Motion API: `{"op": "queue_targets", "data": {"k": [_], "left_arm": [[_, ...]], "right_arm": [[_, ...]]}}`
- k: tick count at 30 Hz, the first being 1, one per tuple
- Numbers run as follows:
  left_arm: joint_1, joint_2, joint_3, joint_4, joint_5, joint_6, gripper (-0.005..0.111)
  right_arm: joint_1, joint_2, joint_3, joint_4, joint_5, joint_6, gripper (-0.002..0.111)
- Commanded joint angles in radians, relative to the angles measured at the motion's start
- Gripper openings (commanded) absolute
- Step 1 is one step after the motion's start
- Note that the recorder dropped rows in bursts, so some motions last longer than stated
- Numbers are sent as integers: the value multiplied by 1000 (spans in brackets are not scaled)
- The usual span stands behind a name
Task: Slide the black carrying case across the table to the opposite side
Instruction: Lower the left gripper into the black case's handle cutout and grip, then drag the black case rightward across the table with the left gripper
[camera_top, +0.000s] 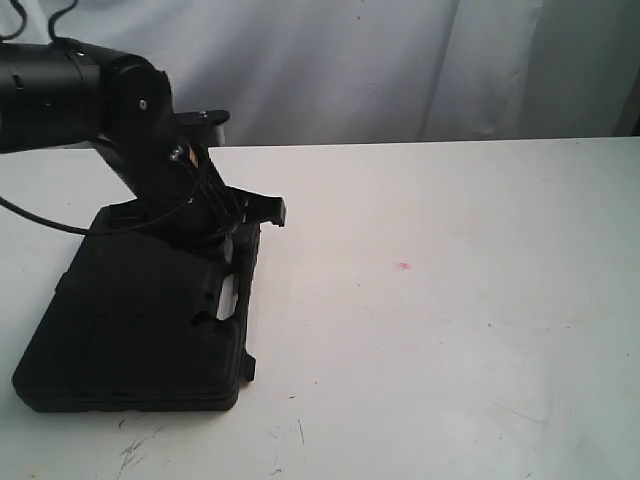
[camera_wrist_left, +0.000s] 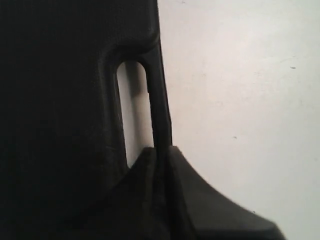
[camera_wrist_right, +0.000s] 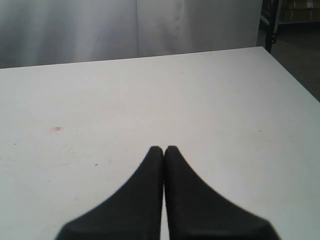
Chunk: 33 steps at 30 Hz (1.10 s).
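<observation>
Left wrist view: my closed left jaws, case (camera_wrist_left: 60, 100) handle (camera_wrist_left: 161, 100) at their tips; next, I should open them, lower them and close them on it.

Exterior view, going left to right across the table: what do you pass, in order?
black carrying case → handle cutout at the case's right edge → tiny red spot → bare white table

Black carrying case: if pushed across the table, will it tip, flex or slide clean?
The black carrying case lies flat and low on the table, so tipping looks unlikely. Its moulded shell looks rigid; it should probably move as one piece. The left gripper meets it at one end of the handle, so it may yaw.
</observation>
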Motion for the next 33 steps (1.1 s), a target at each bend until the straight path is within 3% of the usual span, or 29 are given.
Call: {"op": "queue_targets", "data": {"k": [1,6,33], "left_arm": [[-8,52,-41,66,6,-67,20],[-8,93,-47,62,-37,-65,32],[-8,299,-157,37,-48,-60,32]], "right_arm": [[1,-5,4,1,0,3,0],[1,-5,4,1,0,3,0],[1,-5,4,1,0,3,0]]}}
